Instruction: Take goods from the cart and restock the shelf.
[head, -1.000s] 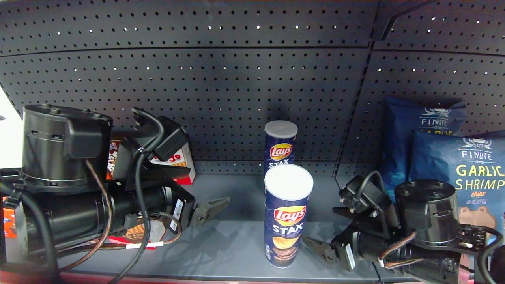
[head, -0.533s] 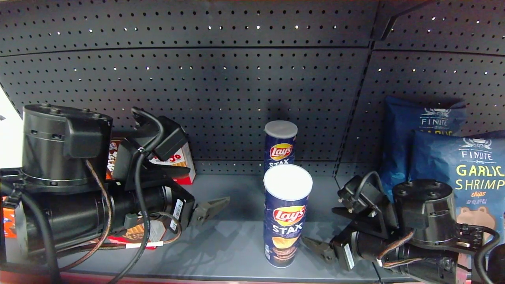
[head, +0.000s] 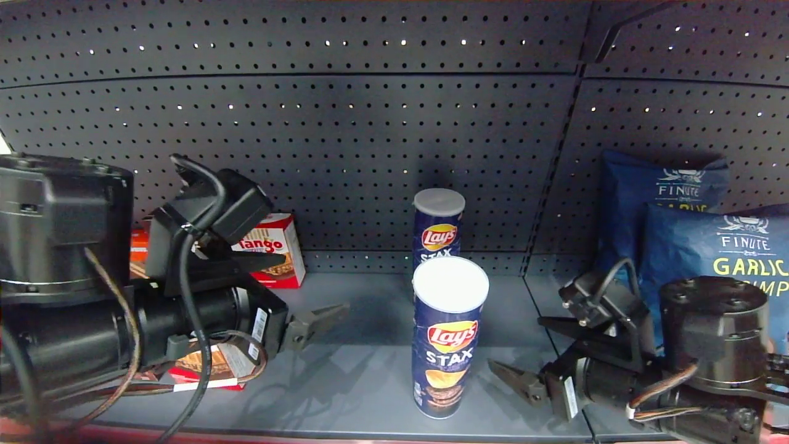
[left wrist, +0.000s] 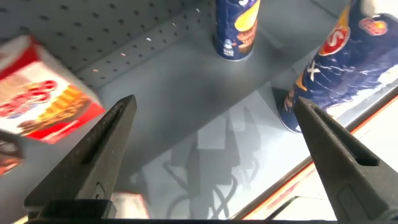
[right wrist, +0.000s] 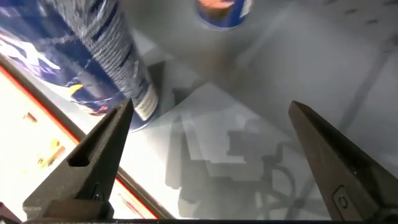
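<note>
- Grey shelf deck (head: 363,376), dark pegboard (head: 308,154) behind.
- Front chips can (head: 449,336) upright near front edge; second chips can (head: 437,231) behind.
- Left gripper (left wrist: 212,104) spread, empty, to its left; right gripper (right wrist: 211,107) likewise, right.
- Wafer box (head: 274,250) back-left; chip bags (head: 709,246) right.

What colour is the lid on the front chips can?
White. The front chips can has a plain white lid, clearest in the head view.
</note>
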